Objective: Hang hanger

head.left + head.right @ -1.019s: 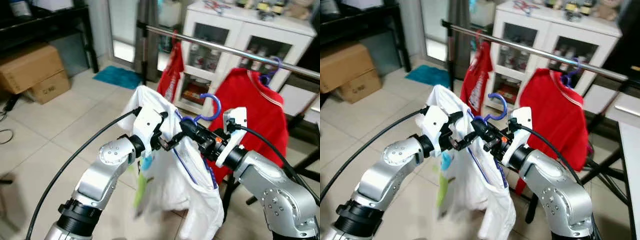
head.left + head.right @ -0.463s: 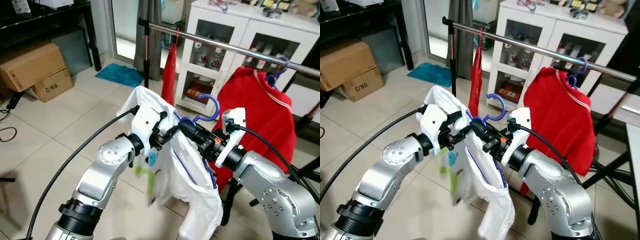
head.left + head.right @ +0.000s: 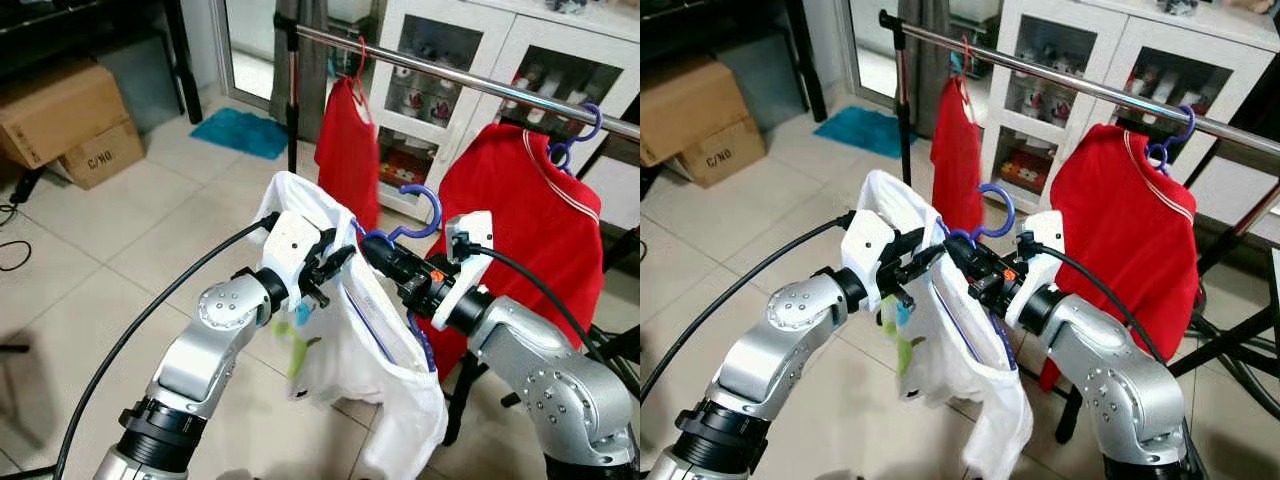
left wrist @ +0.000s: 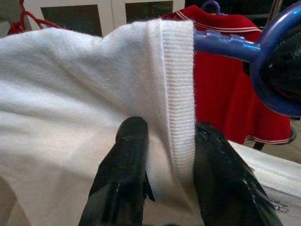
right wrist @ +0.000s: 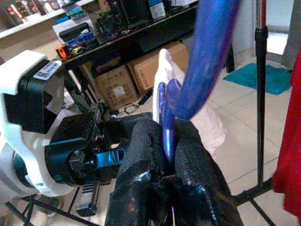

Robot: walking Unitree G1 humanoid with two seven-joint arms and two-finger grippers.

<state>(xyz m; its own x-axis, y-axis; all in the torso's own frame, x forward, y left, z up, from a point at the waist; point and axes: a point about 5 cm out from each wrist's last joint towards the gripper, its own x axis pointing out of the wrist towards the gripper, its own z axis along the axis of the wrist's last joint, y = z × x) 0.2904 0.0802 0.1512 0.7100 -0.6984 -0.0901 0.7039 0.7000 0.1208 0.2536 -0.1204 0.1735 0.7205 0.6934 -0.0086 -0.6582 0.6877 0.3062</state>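
A: Right end effector [image 5: 164, 150]?
B: Pressed together on blue hanger [image 3: 415, 215], just under the hook; fingers [image 5: 141, 155] clamped either side of the neck. Raised at chest height, in front of the rail.

A: Left end effector [image 4: 164, 155]?
B: Open around white shirt [image 3: 345, 320] at the ribbed collar band; one finger [image 4: 124, 160] each side of the fabric. Just beside the right end effector, nearly touching.

A: Blue hanger, location?
B: Held aloft between both arms, hook up and tilted toward the rail, not on it. Draped with the white shirt; lower body hanging loose past the arms, coloured print [image 3: 295, 350] on the front.

A: Behind?
B: Metal clothes rail [image 3: 450, 75], running across and sloping with the view. On it: red garment [image 3: 345, 150] on a red hook, left part; red shirt [image 3: 530, 215] with striped collar on a purple hanger [image 3: 575, 130], right part. Both apart from the held hanger.

A: Further out?
B: White glass-door cabinet [image 3: 480, 60] behind the rail. Teal mat [image 3: 240, 135] on tiled floor [image 3: 100, 260]. Cardboard boxes [image 3: 65, 125] far left, beside a dark shelf unit. Black cable [image 3: 150, 320] looping off the left arm.
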